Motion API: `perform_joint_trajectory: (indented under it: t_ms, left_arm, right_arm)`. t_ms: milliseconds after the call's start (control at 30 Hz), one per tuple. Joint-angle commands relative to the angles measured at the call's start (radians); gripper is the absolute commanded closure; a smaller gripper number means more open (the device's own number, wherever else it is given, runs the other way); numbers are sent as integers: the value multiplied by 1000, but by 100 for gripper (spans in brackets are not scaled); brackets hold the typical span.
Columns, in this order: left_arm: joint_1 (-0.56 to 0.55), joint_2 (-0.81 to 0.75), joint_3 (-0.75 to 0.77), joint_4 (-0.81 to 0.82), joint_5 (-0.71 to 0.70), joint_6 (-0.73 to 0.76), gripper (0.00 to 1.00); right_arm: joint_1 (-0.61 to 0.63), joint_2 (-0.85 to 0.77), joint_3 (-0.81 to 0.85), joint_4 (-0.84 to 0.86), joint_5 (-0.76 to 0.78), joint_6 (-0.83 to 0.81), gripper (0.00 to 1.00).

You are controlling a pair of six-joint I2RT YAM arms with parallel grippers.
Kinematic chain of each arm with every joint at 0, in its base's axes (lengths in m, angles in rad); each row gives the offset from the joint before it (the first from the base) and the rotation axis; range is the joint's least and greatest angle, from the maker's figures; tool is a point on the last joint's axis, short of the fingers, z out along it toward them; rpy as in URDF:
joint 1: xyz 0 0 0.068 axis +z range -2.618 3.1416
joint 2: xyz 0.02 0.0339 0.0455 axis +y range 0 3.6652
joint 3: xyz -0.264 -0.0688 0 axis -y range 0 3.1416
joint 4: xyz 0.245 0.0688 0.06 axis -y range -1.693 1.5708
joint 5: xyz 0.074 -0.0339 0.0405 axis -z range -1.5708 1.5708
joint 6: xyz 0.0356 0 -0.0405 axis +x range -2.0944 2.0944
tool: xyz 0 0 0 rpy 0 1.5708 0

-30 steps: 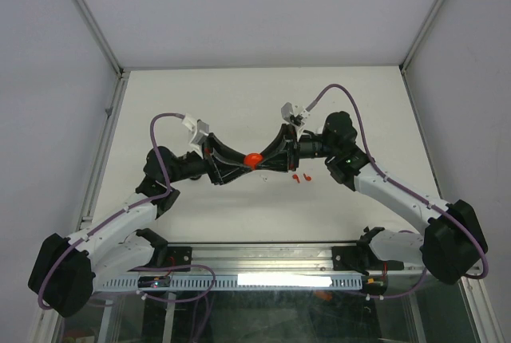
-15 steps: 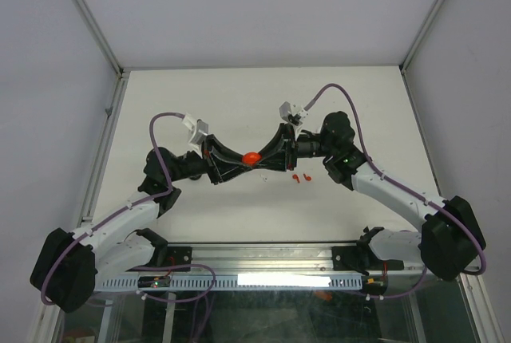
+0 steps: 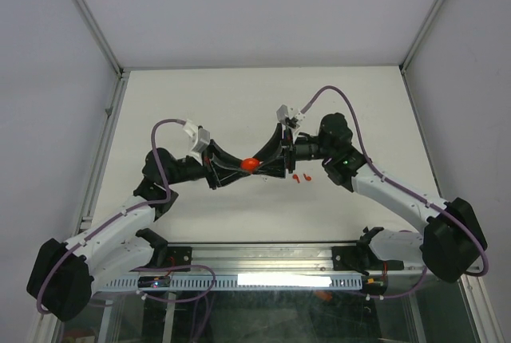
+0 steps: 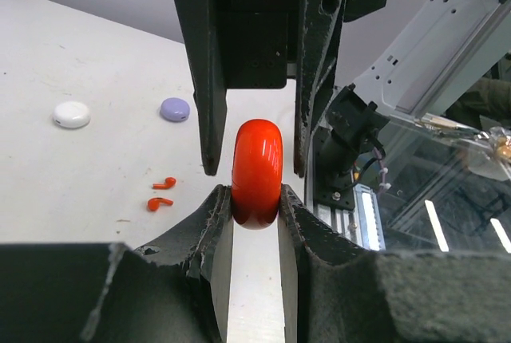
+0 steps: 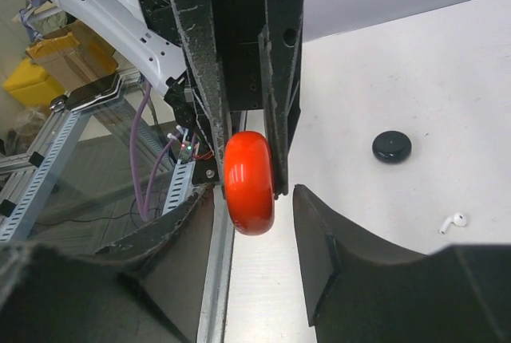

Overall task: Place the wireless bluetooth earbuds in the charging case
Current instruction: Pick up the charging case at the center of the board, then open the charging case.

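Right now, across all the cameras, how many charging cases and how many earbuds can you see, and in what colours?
Cases: 4 (red case, white case, lavender case, black case)
Earbuds: 3 (2 red earbuds, 1 white earbud)
Total: 7

Illumination: bright, even and diffuse in all three views, coming from above.
Shadows: faint and soft-edged on the matte white tabletop (image 3: 239,96).
Highlights: pale vertical sheen on the glossy red round case (image 4: 256,171).
Glare: a blown-out white strip (image 3: 283,280) at the near edge; light streaks on the clear glass panel (image 4: 447,223).
Focus: red case sharp in both wrist views.
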Motion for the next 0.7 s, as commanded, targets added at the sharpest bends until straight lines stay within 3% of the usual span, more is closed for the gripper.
perform_joint_trajectory:
  t_ms: [0,667]
  left_arm:
    - [-14,-37,26,-44,18,110,100]
    - [-103,-50,1,-100,-21,263,100]
  right_arm:
    - [-18,-44,45,5,27,-4,53]
    - [-50,-45,75,-147,118,-30,53]
